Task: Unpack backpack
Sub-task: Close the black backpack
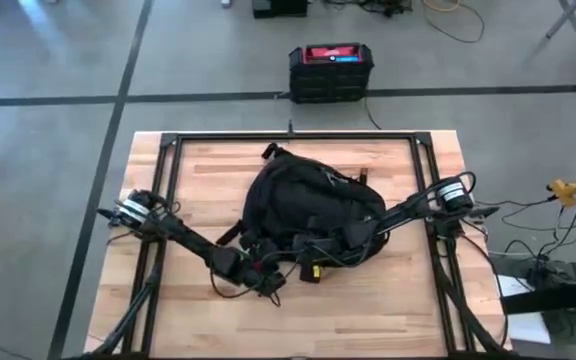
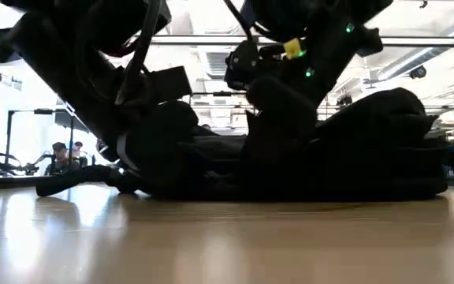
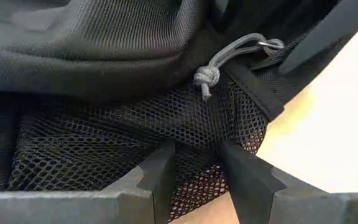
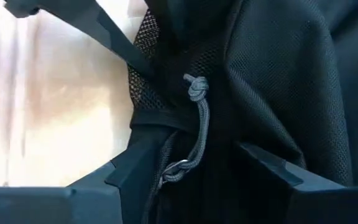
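Your left hand sat at the near left edge of the backpack, fingers a little apart with the mesh pocket between the tips — not clearly pinching it. A grey knotted cord pull hung just beyond those tips. The backpack lay flat, mid-surface, rounded side up, a strap sticking out to the left.

Your right hand was at the same near left edge, fingers spread wide, straddling the grey cord pull and its small metal ring — nothing gripped.

Risks, as I judged them: closing the left hand could snag mesh instead of the cord; pulling then would drag the whole bag, since nothing pinned it. The right fingers could slip off the thin cord. Both hands worked close together, so a collision looked possible.

No readable writing or brand on the backpack; the box with a red top on the floor beyond the surface showed a label too small to read.
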Action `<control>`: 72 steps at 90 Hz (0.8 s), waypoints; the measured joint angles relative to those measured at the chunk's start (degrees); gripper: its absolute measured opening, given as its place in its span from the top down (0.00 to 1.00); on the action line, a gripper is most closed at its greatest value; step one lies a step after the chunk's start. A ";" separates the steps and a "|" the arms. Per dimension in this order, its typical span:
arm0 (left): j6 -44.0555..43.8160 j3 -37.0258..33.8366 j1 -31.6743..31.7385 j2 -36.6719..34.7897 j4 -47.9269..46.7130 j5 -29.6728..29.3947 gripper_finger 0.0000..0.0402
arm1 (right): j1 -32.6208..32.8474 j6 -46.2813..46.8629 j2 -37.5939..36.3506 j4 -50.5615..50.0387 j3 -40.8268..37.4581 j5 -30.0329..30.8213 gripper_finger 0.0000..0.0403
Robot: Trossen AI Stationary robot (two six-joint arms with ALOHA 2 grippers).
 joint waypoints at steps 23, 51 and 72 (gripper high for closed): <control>-2.08 -1.92 0.00 -0.22 0.97 -1.68 0.71 | -0.10 -1.21 0.85 3.65 -0.12 1.66 0.79; -4.58 -3.39 -0.04 -0.32 1.84 -1.93 0.71 | 1.48 -4.13 -2.53 0.40 -0.17 0.25 0.99; -5.26 -3.68 0.00 -0.33 2.10 -2.04 0.71 | 5.78 -13.81 -8.46 0.59 -0.14 -2.47 1.00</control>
